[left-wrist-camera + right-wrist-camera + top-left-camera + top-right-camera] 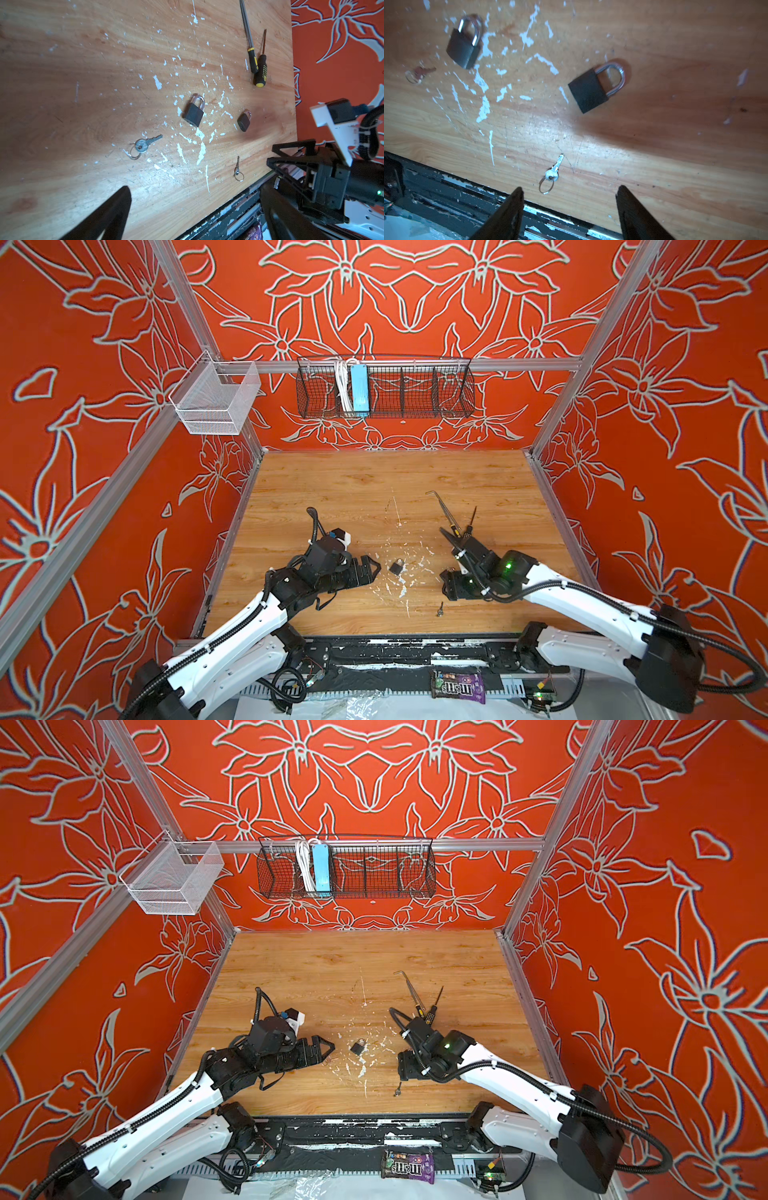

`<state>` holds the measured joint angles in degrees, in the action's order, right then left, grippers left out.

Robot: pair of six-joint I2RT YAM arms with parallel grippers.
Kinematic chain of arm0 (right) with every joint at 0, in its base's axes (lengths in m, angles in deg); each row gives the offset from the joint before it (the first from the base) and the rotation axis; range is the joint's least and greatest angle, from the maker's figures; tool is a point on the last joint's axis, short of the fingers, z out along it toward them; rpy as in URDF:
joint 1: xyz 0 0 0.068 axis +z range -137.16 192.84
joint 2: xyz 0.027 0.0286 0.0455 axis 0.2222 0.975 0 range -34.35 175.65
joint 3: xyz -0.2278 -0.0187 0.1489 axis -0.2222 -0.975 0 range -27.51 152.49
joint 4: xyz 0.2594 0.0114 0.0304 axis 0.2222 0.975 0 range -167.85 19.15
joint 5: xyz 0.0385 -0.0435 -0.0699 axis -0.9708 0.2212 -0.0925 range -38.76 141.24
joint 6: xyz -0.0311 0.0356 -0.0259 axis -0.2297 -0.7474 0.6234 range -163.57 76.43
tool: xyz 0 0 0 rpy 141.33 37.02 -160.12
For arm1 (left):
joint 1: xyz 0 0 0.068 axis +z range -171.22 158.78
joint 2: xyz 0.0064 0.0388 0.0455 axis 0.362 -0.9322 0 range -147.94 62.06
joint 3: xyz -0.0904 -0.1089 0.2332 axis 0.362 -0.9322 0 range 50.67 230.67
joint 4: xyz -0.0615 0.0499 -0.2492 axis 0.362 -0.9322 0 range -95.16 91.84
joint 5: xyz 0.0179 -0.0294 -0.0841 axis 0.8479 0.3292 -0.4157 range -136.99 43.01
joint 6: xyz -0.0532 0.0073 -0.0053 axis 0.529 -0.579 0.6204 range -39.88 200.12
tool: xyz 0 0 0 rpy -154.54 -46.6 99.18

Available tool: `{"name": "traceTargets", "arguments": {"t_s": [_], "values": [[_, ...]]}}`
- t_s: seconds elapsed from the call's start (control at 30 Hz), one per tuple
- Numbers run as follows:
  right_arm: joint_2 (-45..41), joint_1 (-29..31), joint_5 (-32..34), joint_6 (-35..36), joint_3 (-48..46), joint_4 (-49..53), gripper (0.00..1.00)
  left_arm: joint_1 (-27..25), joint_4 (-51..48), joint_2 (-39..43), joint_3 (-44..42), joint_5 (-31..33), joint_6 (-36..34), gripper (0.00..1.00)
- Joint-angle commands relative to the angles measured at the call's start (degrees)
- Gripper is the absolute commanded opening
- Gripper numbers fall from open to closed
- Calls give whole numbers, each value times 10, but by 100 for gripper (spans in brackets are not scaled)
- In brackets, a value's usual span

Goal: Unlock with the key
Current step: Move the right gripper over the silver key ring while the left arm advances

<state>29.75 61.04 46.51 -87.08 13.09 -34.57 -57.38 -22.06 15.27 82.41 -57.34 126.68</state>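
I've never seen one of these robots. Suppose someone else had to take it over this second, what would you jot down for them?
Left gripper: open, empty, beside the middle padlock.
Right gripper: jaws apart, empty, aimed at the front key near the table's front edge.
Second padlock and second key also lie loose on the table.
Done: nothing yet; both shackles look closed, no key in a lock.
Left: grasp a key, steady its padlock, insert, turn.
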Motion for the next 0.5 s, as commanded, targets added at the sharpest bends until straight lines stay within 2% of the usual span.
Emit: {"name": "traceTargets", "arguments": {"t_s": [0.0, 0.2, 0.47], "values": [[22, 41, 30, -64, 16, 15, 69, -35, -1, -6, -4, 29, 37, 97], [48, 103, 33, -136, 1, -15, 61, -64, -1, -13, -4, 41, 59, 97], [82, 156, 45, -228, -13, -32, 52, -66, -30, -23, 3, 26, 54, 97]]}}
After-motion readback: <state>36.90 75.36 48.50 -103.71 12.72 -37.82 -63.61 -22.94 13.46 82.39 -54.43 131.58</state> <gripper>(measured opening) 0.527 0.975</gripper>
